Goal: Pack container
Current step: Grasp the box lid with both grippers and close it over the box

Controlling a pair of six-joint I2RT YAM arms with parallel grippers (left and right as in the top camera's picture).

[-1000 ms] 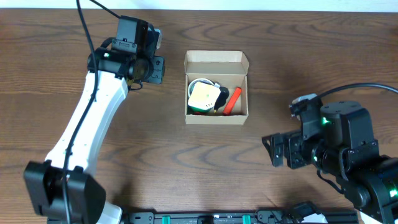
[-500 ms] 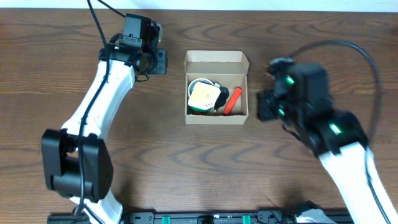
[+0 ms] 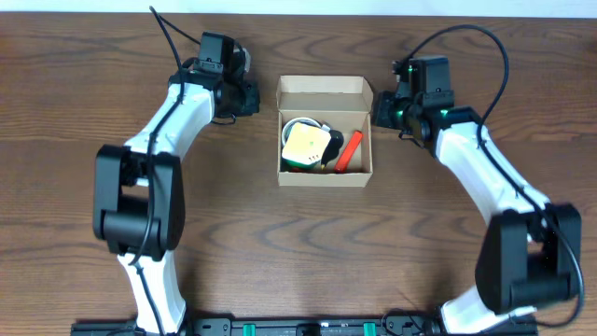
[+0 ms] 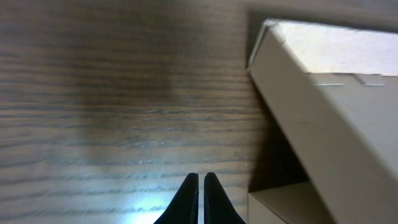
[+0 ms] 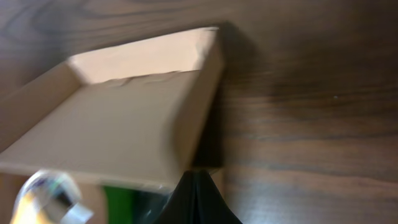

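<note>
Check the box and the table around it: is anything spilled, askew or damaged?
Nothing stands out. The container sits square on the table with its lid flap open and no visible damage. Its contents are all inside. The left gripper and right gripper are shut and empty, one near each far corner.

The container stands on the table, about in the middle of it. The left claw is just beside the far left corner of the container. The right claw is just beside its far right corner, so the container lies between the two claws. Whether they touch it, I cannot tell. Inside the container, a roll lies in the left part. A long thin thing lies tilted in the right part, near the right wall.
</note>
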